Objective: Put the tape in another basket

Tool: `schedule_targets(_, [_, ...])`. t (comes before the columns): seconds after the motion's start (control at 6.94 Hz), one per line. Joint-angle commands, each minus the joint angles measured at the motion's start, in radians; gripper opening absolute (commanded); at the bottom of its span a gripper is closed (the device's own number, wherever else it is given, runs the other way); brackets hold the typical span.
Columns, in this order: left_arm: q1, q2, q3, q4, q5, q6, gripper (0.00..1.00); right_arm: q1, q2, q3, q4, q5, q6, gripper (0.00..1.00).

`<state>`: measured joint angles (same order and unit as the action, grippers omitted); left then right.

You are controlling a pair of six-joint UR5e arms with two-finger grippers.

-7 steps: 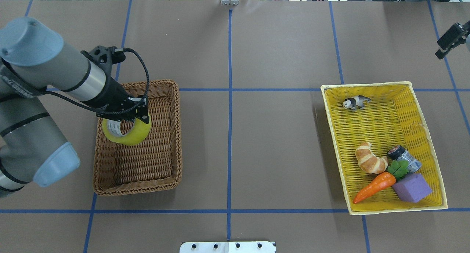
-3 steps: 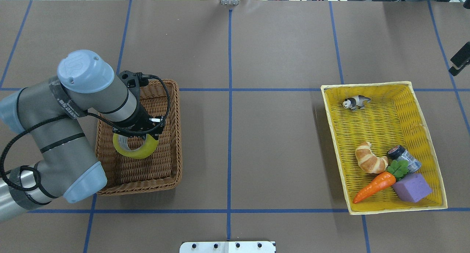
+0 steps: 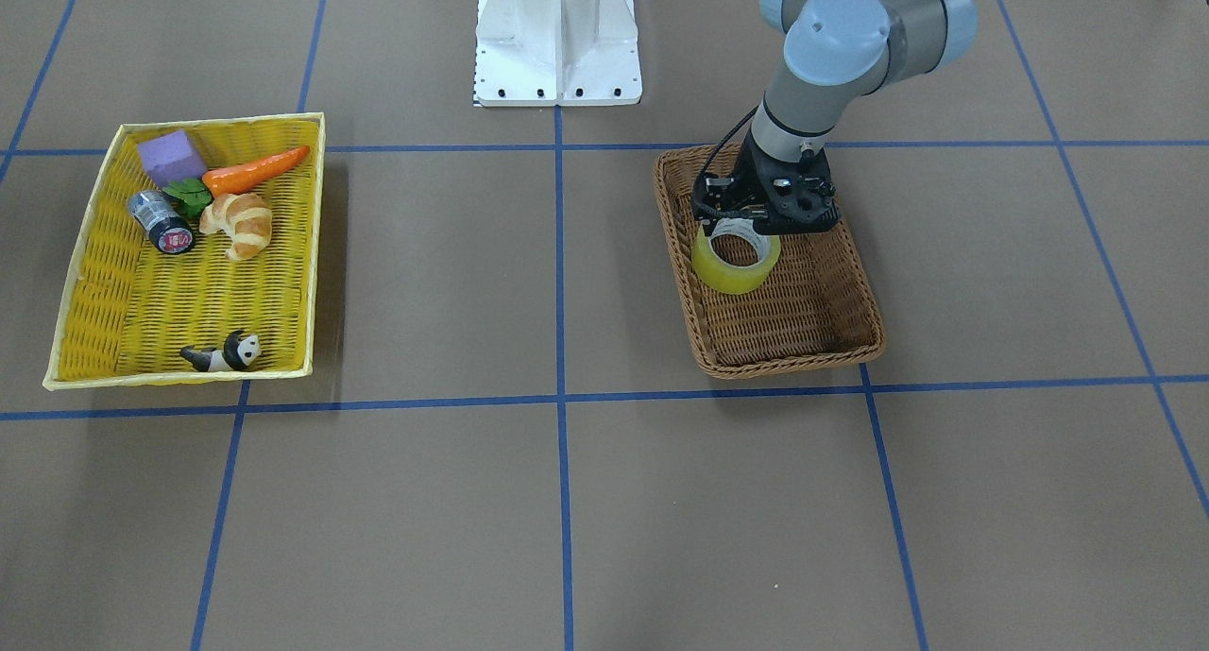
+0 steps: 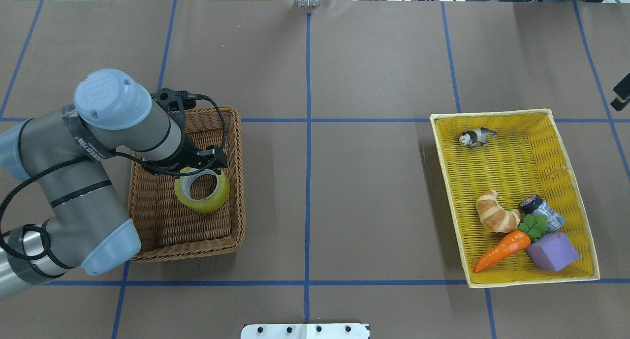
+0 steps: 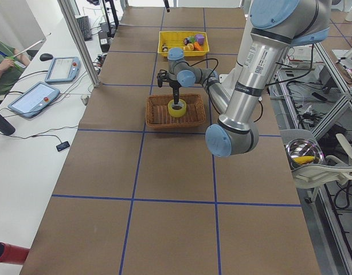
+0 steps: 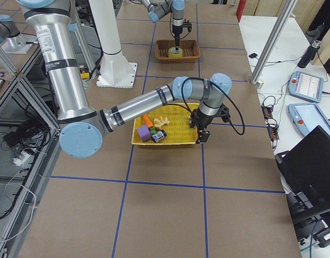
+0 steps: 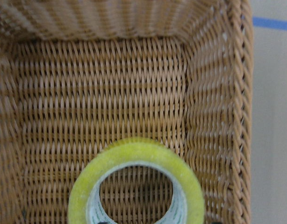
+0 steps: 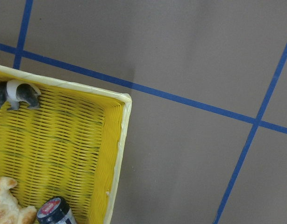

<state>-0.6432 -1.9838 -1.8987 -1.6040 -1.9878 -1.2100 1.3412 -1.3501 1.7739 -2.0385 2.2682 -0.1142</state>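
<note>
Near end of yellow tray [image 4: 492,113]: carrot [image 4: 502,250], purple block [image 4: 552,252], croissant [image 4: 494,213], dark jar [image 4: 541,210], 4 bunched together. White print on the jar's red end, unreadable. 1 panda [image 4: 476,137] alone at the far end, 5 items total.

2 baskets, well apart across the brown table [image 4: 369,181]. Left gripper [image 4: 199,168] opening to release the 1 tape [image 4: 203,206], inside the wicker basket [image 4: 187,252], close to its tray-side wall; bare weave up to the far wall. "UR" on left arm [image 4: 113,100] cap.

Right gripper [image 6: 201,134] near the tray's far outer corner; open or closed, can't tell.
</note>
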Motion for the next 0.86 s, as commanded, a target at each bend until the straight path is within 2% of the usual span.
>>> schedule_targets(0.0, [-0.094, 0.042, -0.057, 0.027, 0.015, 0.104, 0.99, 0.003, -0.009, -0.005, 0.032, -0.007, 0.004, 1.00])
schedule_targets(0.14, [-0.174, 0.103, -0.144, 0.136, 0.009, 0.315, 0.99, 0.010, -0.008, -0.013, 0.091, -0.006, 0.007, 1.00])
schedule_targets(0.29, [-0.284, 0.115, -0.163, 0.230, 0.006, 0.474, 0.99, 0.018, -0.024, -0.019, 0.154, -0.007, 0.001, 1.00])
schedule_targets(0.43, [-0.380, 0.156, -0.157, 0.255, 0.001, 0.513, 0.99, 0.042, -0.038, -0.024, 0.164, -0.010, 0.001, 1.00])
schedule_targets(0.58, [-0.491, 0.222, -0.140, 0.256, -0.064, 0.664, 0.99, 0.079, -0.049, -0.048, 0.196, -0.004, 0.002, 1.00])
schedule_targets(0.72, [-0.650, 0.241, -0.052, 0.253, -0.188, 0.899, 0.99, 0.097, -0.057, -0.065, 0.205, -0.001, 0.005, 1.00])
